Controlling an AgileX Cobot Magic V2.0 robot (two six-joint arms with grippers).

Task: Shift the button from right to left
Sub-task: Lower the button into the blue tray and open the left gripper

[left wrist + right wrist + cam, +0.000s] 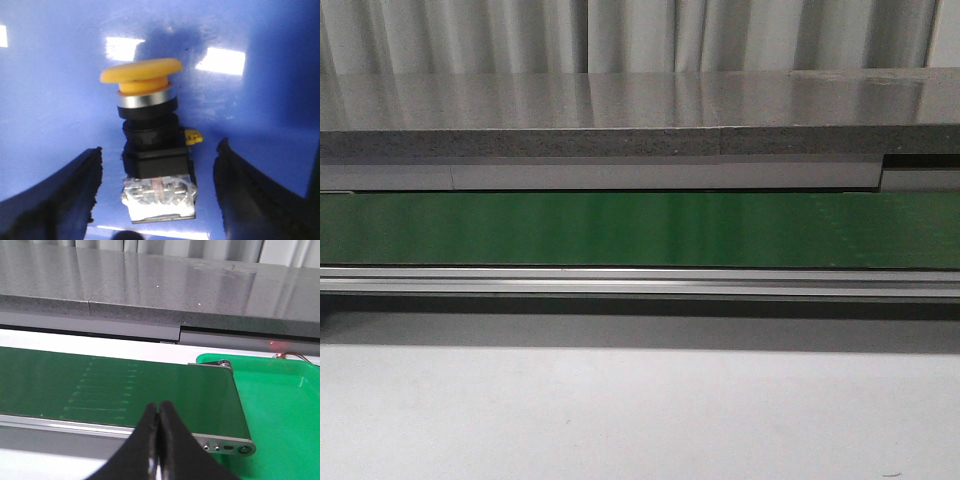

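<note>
The button (149, 130) shows only in the left wrist view: a round yellow-orange cap on a silver ring and a black blocky body with a clear end block. It lies on a blue surface (50, 100). My left gripper (157, 180) is open, its two black fingers on either side of the button's body and apart from it. My right gripper (159, 412) is shut and empty, hovering near the front rail of the green conveyor belt (100, 385). Neither gripper nor the button shows in the front view.
The green conveyor belt (640, 228) runs across the front view behind a metal rail (640, 282), with a grey stone ledge (620, 110) behind it. A bright green tray (280, 410) sits at the belt's end in the right wrist view.
</note>
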